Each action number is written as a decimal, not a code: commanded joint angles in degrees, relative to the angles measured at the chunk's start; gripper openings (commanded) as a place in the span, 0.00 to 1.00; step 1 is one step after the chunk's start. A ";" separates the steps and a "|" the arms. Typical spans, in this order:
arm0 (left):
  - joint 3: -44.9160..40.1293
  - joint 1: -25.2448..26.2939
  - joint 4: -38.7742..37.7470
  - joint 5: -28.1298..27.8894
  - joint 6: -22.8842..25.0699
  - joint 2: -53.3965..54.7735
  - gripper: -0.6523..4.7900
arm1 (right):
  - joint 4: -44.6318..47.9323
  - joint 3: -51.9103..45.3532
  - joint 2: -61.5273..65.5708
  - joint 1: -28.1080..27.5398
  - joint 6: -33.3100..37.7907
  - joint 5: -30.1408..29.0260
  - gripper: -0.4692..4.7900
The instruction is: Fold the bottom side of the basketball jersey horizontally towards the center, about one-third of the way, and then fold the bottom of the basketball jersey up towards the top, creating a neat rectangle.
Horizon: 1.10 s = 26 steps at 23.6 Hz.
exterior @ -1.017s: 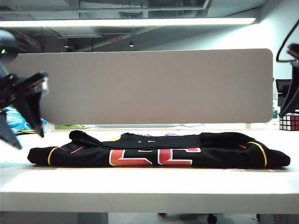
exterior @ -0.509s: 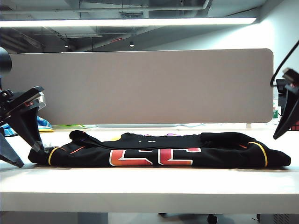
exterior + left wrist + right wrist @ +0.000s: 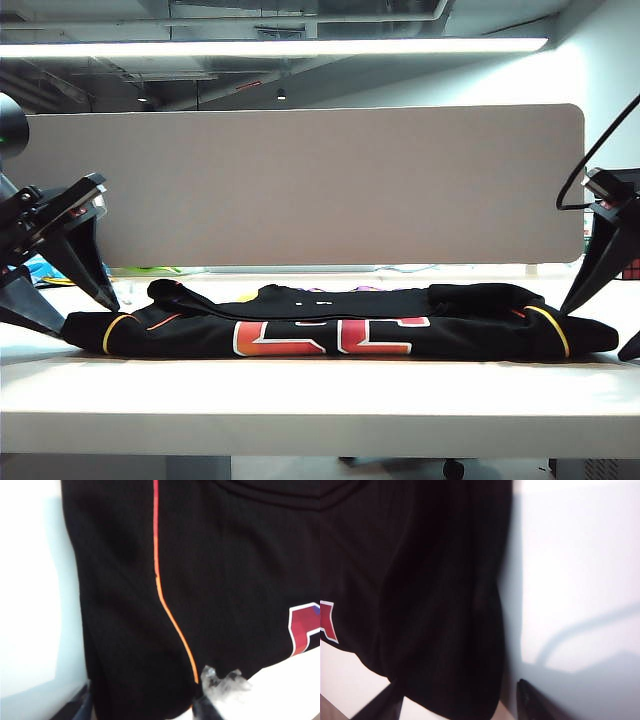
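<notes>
The black basketball jersey (image 3: pixel 330 325) lies folded into a long band across the white table (image 3: pixel 320 390), its orange-red number (image 3: pixel 320 338) facing the front. My left gripper (image 3: pixel 85 318) is down at its left end, open, one finger on each side of the cloth. In the left wrist view the jersey (image 3: pixel 225 580) with its orange piping (image 3: pixel 159 580) fills the frame, its corner between the spread jaws of the left gripper (image 3: pixel 142 710). My right gripper (image 3: pixel 597 333) stands open astride the right end. In the right wrist view the jersey's (image 3: pixel 420 580) corner lies inside the right gripper (image 3: pixel 457 707).
A tall grey partition panel (image 3: pixel 320 185) closes off the back of the table. A bright patterned cloth (image 3: pixel 35 268) shows behind the left arm. The table's front edge (image 3: pixel 320 420) runs just below the jersey.
Both grippers have come down and inward onto the jersey's ends. The right one has moved in from the frame's edge. The jersey lies as before.
</notes>
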 commanded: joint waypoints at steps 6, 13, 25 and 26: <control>0.07 -0.02 1.44 0.33 -0.61 1.68 0.57 | 4.28 0.02 0.59 3.10 3.45 0.59 0.67; 0.07 -1.95 4.90 3.34 -1.60 3.69 0.23 | 5.51 0.02 0.98 3.21 3.41 0.98 0.35; -0.09 -1.42 -17.81 4.00 6.38 -8.66 0.11 | -12.96 0.02 -14.12 3.50 -3.69 -1.99 0.08; -0.52 -1.40 -20.41 3.80 6.34 -12.09 0.11 | -17.62 0.02 -17.81 3.50 -5.33 -2.01 0.08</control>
